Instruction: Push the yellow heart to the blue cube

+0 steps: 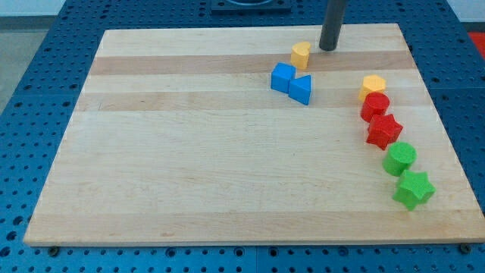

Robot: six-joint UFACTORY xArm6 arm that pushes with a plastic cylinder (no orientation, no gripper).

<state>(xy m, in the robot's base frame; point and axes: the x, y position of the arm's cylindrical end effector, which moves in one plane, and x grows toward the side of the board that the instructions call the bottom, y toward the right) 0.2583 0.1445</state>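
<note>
The yellow heart [301, 54] sits near the view's top, just above and slightly right of the blue cube [283, 76], with a small gap between them. A second blue block, wedge-like [301, 89], touches the cube's lower right side. My tip [327, 48] rests on the board just right of the yellow heart, a short gap away from it.
A curved line of blocks runs down the right side: a yellow hexagon-like block [373, 85], a red round block [374, 105], a red star [383, 130], a green round block [399, 158] and a green star [414, 189]. The wooden board [189, 167] lies on a blue perforated table.
</note>
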